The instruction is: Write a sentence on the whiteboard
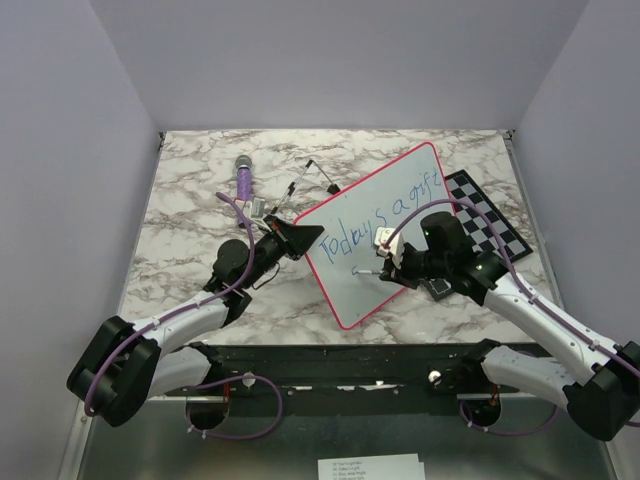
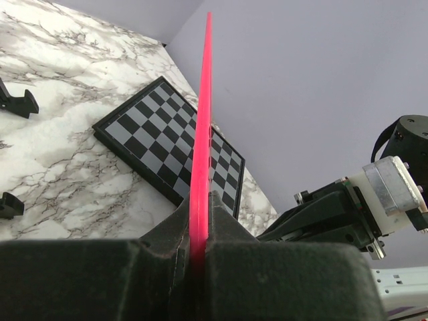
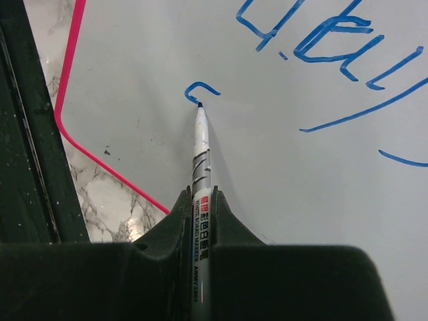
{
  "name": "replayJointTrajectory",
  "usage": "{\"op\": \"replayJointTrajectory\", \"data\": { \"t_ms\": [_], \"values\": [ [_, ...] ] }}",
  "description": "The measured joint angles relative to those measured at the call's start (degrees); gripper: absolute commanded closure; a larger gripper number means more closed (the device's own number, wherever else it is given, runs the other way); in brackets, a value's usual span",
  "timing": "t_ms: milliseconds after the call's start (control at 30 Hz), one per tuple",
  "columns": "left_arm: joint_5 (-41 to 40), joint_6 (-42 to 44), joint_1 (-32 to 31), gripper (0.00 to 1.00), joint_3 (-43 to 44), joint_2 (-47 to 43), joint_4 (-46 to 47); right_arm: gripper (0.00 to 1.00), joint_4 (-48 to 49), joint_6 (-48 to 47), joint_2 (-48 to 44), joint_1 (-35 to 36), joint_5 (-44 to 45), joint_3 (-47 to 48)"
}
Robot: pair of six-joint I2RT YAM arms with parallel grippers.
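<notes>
The whiteboard (image 1: 352, 292) sits mid-bench (image 1: 190, 210), its long axis running diagonally from near left to far right, towards the chessboard (image 1: 495, 228). The sentence (image 1: 372, 222) follows that axis, with a short blue curve beneath it. The left end effector (image 1: 292, 236) is clamped on the board's left rim. The right end effector (image 3: 199, 208) grips a marker (image 3: 200, 150), whose tip points at the curve and seems to touch it.

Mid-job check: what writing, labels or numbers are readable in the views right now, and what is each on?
"Today's a gift": the blue handwritten sentence on the whiteboard.
Short blue stroke beneath it, at the pen tip: not yet a readable letter.
Label on the marker barrel: red characters and black print, too small to read reliably.
Paper sheet at the near edge: print too small to read.
</notes>
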Motion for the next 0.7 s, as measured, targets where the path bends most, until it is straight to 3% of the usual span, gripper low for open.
{"op": "replayJointTrajectory", "data": {
  "t_ms": [700],
  "values": [
    [-0.13,0.02,0.0,1.0,0.0,0.02,0.07,1.0,0.74,1.95,-0.26,0.0,1.88,0.26]
  ]
}}
